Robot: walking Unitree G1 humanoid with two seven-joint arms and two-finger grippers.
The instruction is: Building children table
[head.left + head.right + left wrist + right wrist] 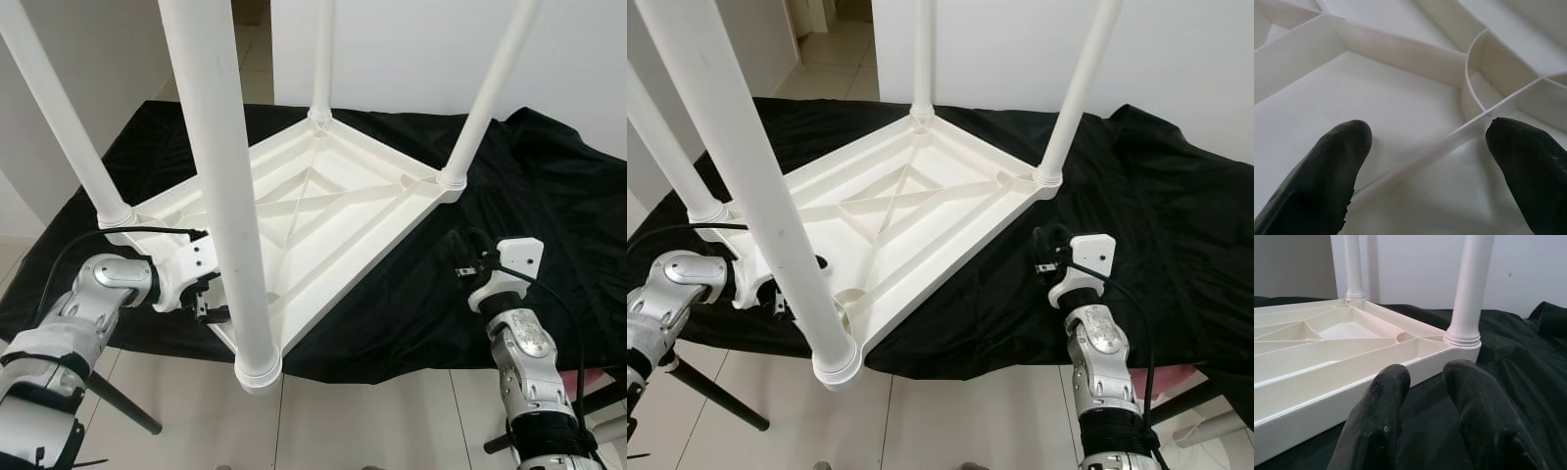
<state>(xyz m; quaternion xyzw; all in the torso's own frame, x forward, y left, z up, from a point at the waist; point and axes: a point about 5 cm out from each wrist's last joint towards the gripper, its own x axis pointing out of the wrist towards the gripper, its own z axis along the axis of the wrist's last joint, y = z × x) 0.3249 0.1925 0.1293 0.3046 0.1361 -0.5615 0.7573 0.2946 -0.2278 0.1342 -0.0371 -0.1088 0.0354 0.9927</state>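
White children's table lying upside down on a black cloth, all four legs pointing up.

I see its ribbed underside crossed by diagonal braces, and a round leg seated in each corner socket. The near leg rises right in front of my head camera and hides part of the tabletop and the left gripper, which sits at the near-left rim with its fingers spread apart over a rib, holding nothing. My right gripper hovers over the cloth just off the right edge, fingers a little apart and empty. Cloth lies bare to the right; pale floor tiles run below the near corner.
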